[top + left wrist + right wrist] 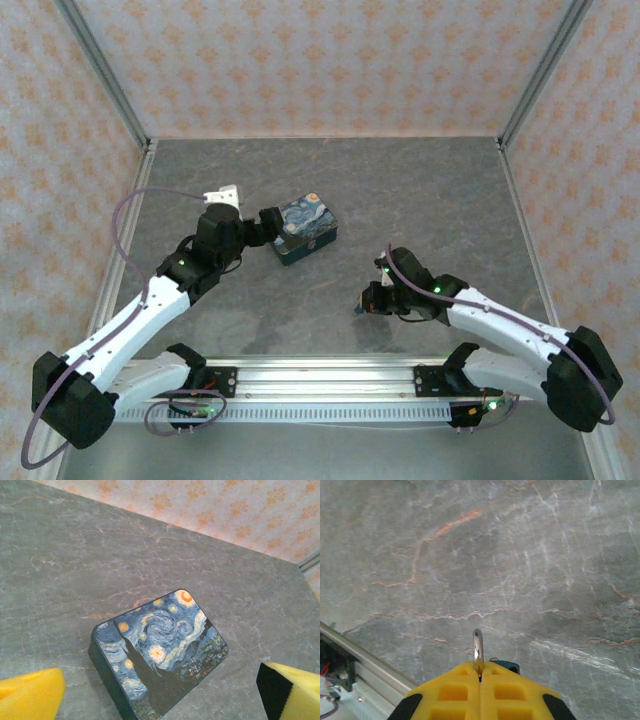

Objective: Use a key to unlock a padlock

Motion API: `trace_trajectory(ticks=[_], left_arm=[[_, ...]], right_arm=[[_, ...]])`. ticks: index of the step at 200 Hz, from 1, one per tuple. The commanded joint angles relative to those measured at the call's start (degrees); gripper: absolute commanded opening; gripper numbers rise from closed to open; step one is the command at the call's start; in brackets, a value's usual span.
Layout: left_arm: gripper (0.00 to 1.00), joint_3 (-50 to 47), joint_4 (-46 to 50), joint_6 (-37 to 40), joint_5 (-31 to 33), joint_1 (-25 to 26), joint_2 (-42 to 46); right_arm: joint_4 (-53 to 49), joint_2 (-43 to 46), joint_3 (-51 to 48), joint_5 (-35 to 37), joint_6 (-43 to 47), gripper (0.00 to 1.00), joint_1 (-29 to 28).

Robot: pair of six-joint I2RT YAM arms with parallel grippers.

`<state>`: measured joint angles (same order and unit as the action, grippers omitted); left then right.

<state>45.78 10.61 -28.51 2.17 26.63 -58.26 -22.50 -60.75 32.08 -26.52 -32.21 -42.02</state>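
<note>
Right wrist: right gripper clamped tight on tiny dark bluish padlock by its silvery loop, probably steadying it for the key; padlock sits at 4 o'clock from blue-and-yellow swirl-painted rectangular tin; left gripper spread wide, empty, over tin.

Painted tin lies flat on grey stone-pattern tabletop, lid up, set askew to the table edges. Lid shows a swirling blue night sky, yellow stars, an orange crescent at one corner and a dark spire shape; the sides are dark green, seen close in the left wrist view. Bare tabletop surrounds the tin, with nothing touching it. Beyond the tin are pale walls with a repeating orange motif. Metal frame posts rise from the corners behind it. Well to the near side of the tin, a ribbed aluminium rail runs along the table edge.
</note>
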Motion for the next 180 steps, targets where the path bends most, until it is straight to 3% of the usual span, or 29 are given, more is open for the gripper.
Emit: trace_trajectory(ticks=[1,104,180], left_arm=[[1.00,0.0,-1.7,2.3,3.6,-0.3,0.3],[1.00,0.2,-0.8,2.6,6.0,-0.7,1.0],[1.00,0.8,0.4,3.3,8.2,-0.9,1.5]], right_arm=[[0.6,-3.3,-0.7,1.4,-0.5,0.00,-0.3],[6.6,-16.3,2.9,-0.5,3.2,0.00,-0.3],[4.5,-17.4,3.9,1.6,5.1,0.08,-0.3]])
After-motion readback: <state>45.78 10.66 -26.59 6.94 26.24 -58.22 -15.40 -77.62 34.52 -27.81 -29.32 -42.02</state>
